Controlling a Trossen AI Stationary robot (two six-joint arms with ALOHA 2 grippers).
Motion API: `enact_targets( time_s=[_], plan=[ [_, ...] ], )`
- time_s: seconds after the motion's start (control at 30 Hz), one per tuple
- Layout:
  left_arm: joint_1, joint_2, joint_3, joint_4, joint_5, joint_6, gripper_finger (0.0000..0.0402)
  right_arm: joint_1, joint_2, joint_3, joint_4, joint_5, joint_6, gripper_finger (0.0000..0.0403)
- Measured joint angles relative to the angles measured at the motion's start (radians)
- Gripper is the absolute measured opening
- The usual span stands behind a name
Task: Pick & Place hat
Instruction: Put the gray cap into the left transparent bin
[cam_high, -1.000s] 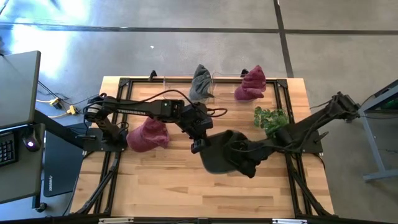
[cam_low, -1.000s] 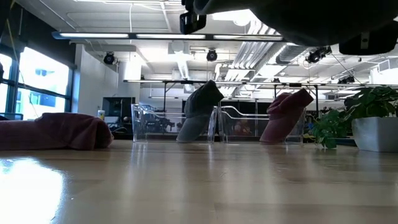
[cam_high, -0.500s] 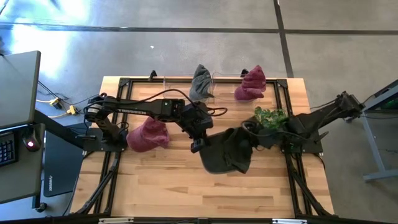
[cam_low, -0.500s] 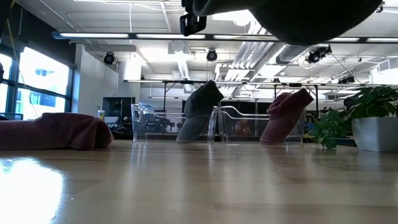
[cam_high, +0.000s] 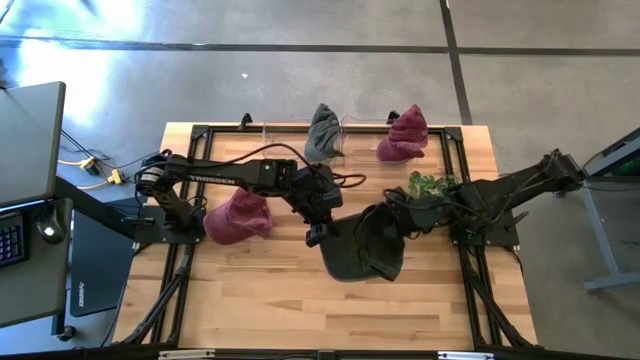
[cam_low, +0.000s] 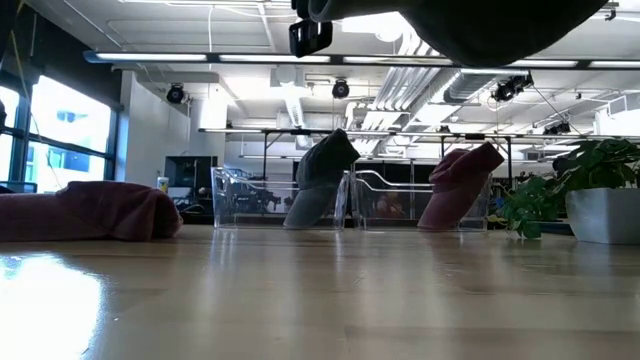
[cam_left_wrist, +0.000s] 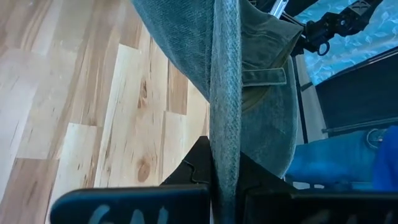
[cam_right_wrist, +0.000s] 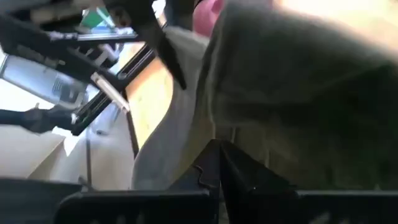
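A dark grey hat (cam_high: 360, 250) hangs in the air over the middle of the table, held between both arms; the low view shows its underside (cam_low: 500, 25) at the top, well above the wood. My left gripper (cam_high: 318, 233) is shut on the hat's left edge. My right gripper (cam_high: 397, 214) is shut on its far right part. A maroon hat (cam_high: 238, 216) lies on the table to the left. A grey hat (cam_high: 322, 133) and another maroon hat (cam_high: 404, 134) sit draped over clear stands at the far edge. My left gripper pinches the hat's rim (cam_left_wrist: 224, 134) between its two fingers, coming from the table's left; the rim runs straight out from between the fingers. The hat is lifted clear of the table. My right gripper is shut on the hat's cloth (cam_right_wrist: 249, 124) at its far right side, coming from the table's right. The cloth fills the wrist view, and which part it holds I cannot tell.
A potted green plant (cam_high: 435, 189) stands at the right, close behind my right arm. Two clear stands (cam_low: 380, 200) line the far edge. Bare wood (cam_high: 300, 305) stretches along the near half of the table.
My right gripper has moved toward the far edge, from the hat's near right side to its far right side, drawing that part with it. The hat now looks more opened out than before. The left edge in my left gripper has stayed in place.
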Motion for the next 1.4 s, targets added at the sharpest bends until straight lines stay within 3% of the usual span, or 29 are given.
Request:
enact_targets(
  time_s=[0.1,0.23,0.3,0.47,0.67,0.8,0.93,1.07,1.17,1.27,1.4],
  plan=[
    [0.0,0.0,0.0,-0.002,0.0,0.001,0.0,0.0,0.0,0.0,0.003,-0.006,-0.004,0.0001],
    [-0.005,0.0,0.0,-0.007,0.006,0.042,0.0,-0.016,0.005,0.0,-0.008,0.167,0.0,0.0002],
    [-0.008,0.0,0.0,-0.009,0.006,0.055,0.0,-0.032,0.007,0.0,-0.007,0.172,-0.012,0.0002],
    [0.002,-0.013,-0.002,-0.071,0.019,0.063,0.0,-0.023,-0.019,0.005,0.036,0.006,-0.088,0.0001],
    [0.029,-0.026,-0.003,-0.165,0.075,0.068,0.0,0.079,-0.069,0.08,0.075,-0.249,-0.411,0.0001],
    [0.039,-0.038,-0.001,-0.151,0.133,0.067,0.0,0.089,-0.073,0.104,0.052,-0.328,-0.512,0.0012],
    [0.04,-0.038,-0.002,-0.154,0.182,0.048,0.0,0.072,-0.073,0.122,-0.087,-0.387,-0.759,0.0055],
    [0.04,-0.042,-0.001,-0.146,0.226,0.002,0.0,0.078,-0.071,0.12,-0.309,-0.378,-1.103,0.0126],
    [0.04,-0.042,-0.001,-0.134,0.239,-0.037,0.0,0.094,-0.069,0.097,-0.386,-0.295,-1.365,0.0182],
    [0.04,-0.042,-0.001,-0.127,0.24,-0.067,0.0,0.112,-0.069,0.073,-0.354,-0.179,-1.607,0.023],
    [0.04,-0.042,-0.001,-0.112,0.24,-0.094,0.0,0.134,-0.069,0.022,-0.25,-0.075,-1.87,0.0262]
  ],
)
